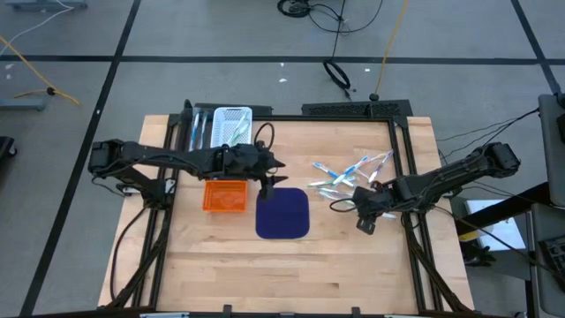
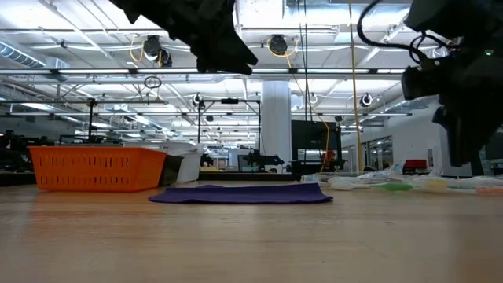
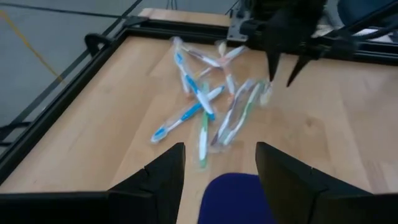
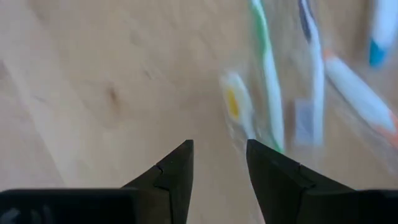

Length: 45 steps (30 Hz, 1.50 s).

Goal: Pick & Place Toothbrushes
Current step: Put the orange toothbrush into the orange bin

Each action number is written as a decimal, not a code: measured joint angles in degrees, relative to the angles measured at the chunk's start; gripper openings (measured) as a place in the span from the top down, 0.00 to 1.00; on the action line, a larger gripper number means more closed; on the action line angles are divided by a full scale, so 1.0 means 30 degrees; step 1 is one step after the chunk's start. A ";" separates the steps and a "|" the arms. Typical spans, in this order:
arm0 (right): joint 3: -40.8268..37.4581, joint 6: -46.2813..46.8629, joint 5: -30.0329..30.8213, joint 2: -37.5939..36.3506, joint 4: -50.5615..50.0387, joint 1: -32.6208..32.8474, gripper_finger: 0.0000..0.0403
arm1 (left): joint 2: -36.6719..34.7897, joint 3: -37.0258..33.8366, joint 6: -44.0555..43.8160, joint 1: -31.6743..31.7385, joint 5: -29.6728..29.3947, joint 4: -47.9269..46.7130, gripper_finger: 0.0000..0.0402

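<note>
We are looking down at a loose pile of toothbrushes (image 1: 349,175) lying flat on the wooden table (image 1: 291,265), right of centre in the high view and just right of the dark blue mat (image 1: 282,213). Their long axes are fanning out in different directions; most are running from lower left to upper right of that frame, and a few are crossing over the others. In the left wrist view the toothbrushes (image 3: 205,106) are showing as thin white and clear sticks with light blue and green accents and a little pink.

The right gripper (image 1: 365,217) is hovering just below the pile in the high view, its fingers parted and holding nothing. In its own wrist view the two dark fingers (image 4: 177,168) are spread above bare wood, with a green-striped toothbrush (image 4: 268,81) just beyond them.

The left gripper (image 1: 267,183) is sitting at the mat's upper edge, centre frame, fingers also parted and empty. An orange basket (image 1: 226,195) is lying just left of the mat, and a white basket (image 1: 232,124) is sitting near the table's upper edge, already holding a few brushes.

In the low view, the orange basket (image 2: 96,169) is standing at left, the mat (image 2: 240,193) lying flat in the middle, and a large hall with ceiling lights and pipes is stretching out behind.
</note>
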 joint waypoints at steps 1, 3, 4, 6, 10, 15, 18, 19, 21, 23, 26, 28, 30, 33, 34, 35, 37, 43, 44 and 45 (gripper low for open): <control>0.0000 0.0222 0.0008 0.0000 -0.0508 0.0006 0.65 | 0.0000 0.0000 0.0039 -0.0081 -0.0002 0.0075 0.51; 0.0000 0.0570 -0.0029 0.0000 -0.1587 0.0007 0.65 | 0.0000 0.0000 0.0094 -0.0186 0.0000 0.0107 0.51; 0.0000 0.0727 -0.0161 0.0000 -0.2105 0.0007 0.65 | 0.0000 0.0000 0.0106 -0.0212 0.0000 0.0114 0.51; 0.0000 0.1112 -0.0512 0.0000 -0.2958 0.0002 0.65 | 0.0000 0.0000 0.0126 -0.0242 0.0000 0.0114 0.51; -0.0009 0.1383 -0.0923 -0.0001 -0.3760 0.0007 0.65 | 0.0000 0.0000 0.0067 -0.0249 -0.0005 0.0114 0.51; -0.1119 0.1379 -0.1048 -0.0007 -0.2935 0.0007 0.65 | 0.0000 0.0000 0.0053 -0.0249 -0.0007 0.0121 0.51; -0.1780 0.1386 -0.0983 -0.0007 -0.2828 0.0000 0.65 | 0.0000 0.0000 0.0050 -0.0249 -0.0007 0.0140 0.51; -0.1975 0.1414 -0.0959 -0.0007 -0.2820 0.0000 0.65 | 0.0000 0.0000 0.0064 -0.0249 -0.0009 0.0188 0.51; -0.2310 0.1455 -0.0959 -0.0007 -0.2773 0.0000 0.65 | 0.0000 0.0000 0.0067 -0.0249 -0.0015 0.0252 0.51; -0.2575 0.1588 -0.0924 -0.0047 -0.2453 0.0000 0.66 | 0.0000 0.0000 0.0067 -0.0249 -0.0015 0.0266 0.51; -0.2909 0.1948 -0.0930 -0.0066 -0.1956 0.0000 0.70 | 0.0000 0.0000 0.0054 -0.0249 -0.0020 0.0267 0.51; -0.2951 0.1954 -0.0923 -0.0051 -0.1916 0.0000 0.76 | 0.0000 0.0000 0.0027 -0.0249 -0.0022 0.0267 0.51; -0.2958 0.1955 -0.0923 -0.0051 -0.1911 0.0000 0.85 | 0.0006 0.0000 0.0024 -0.0249 -0.0025 0.0267 0.51; -0.2978 0.1967 -0.1105 -0.0044 -0.1890 -0.0003 0.96 | 0.0007 0.0000 0.0016 -0.0249 -0.0029 0.0267 0.51; -0.2978 0.1986 -0.1227 -0.0044 -0.1856 -0.0007 0.96 | 0.0007 0.0000 0.0016 -0.0249 -0.0029 0.0267 0.51; -0.2939 0.1994 -0.1311 -0.0044 -0.1851 -0.0007 0.96 | 0.0004 0.0000 0.0016 -0.0249 -0.0033 0.0267 0.51; -0.2751 0.1984 -0.1351 -0.0036 -0.1851 -0.0007 0.97 | 0.0007 0.0000 0.0016 -0.0249 -0.0036 0.0267 0.51; -0.1522 0.1407 -0.1989 -0.0128 -0.1355 0.0017 0.98 | 0.0007 -0.0002 -0.0013 -0.0249 -0.0067 0.0267 0.51; -0.1302 0.1142 -0.2019 -0.0123 -0.1167 0.0014 0.98 | 0.0007 0.0000 -0.0013 -0.0249 -0.0066 0.0267 0.51; -0.1076 0.0896 -0.2059 -0.0087 -0.0963 0.0015 0.98 | 0.0007 0.0000 -0.0013 -0.0249 -0.0066 0.0267 0.51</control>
